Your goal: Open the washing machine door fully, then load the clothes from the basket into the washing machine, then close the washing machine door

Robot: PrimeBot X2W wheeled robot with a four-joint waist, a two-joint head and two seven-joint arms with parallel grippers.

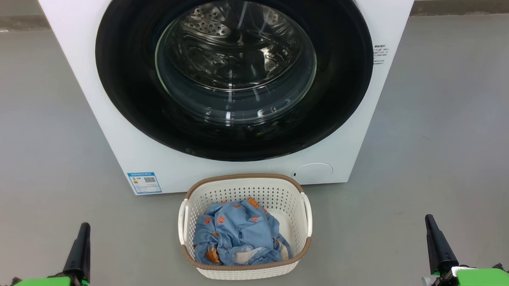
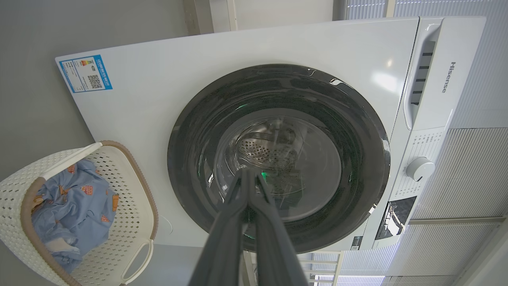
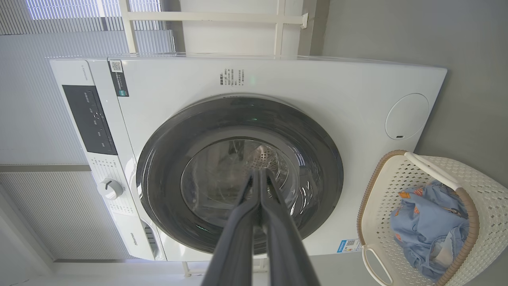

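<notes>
- Washer (image 1: pixel 71 47): front faces the robot and stands on grey floor (image 1: pixel 34 152).
- Door (image 1: pixel 125 92): shut flush against the front. The black ring is unbroken, and the steel drum shows through the glass bowl.
- Blue label (image 1: pixel 144 182) at the washer's lower left corner, round hatch (image 1: pixel 313 172) at the lower right.
- Basket (image 1: pixel 245 176): upright on the floor, mouth up, just in front of the washer and below the door, between label and hatch.
  - Handles sit on its left and right sides.
  - The long axis seems to run side to side, though foreshortening makes this uncertain.
- Clothes (image 1: pixel 234 235): one crumpled heap inside the basket, bunched toward the left and near walls. White lining shows at the near edge, and the basket bottom is bare at the right rear.
- Left gripper (image 1: pixel 84 228): low at the left, well apart from the basket. Its fingers are pressed together and empty, pointing at the washer. In the left wrist view it (image 2: pixel 248 174) lines up with the door glass.
- Right gripper (image 1: pixel 430 223): low at the right, fingers likewise pressed together with nothing between them. In the right wrist view it (image 3: pixel 260 174) also aims at the glass.
</notes>
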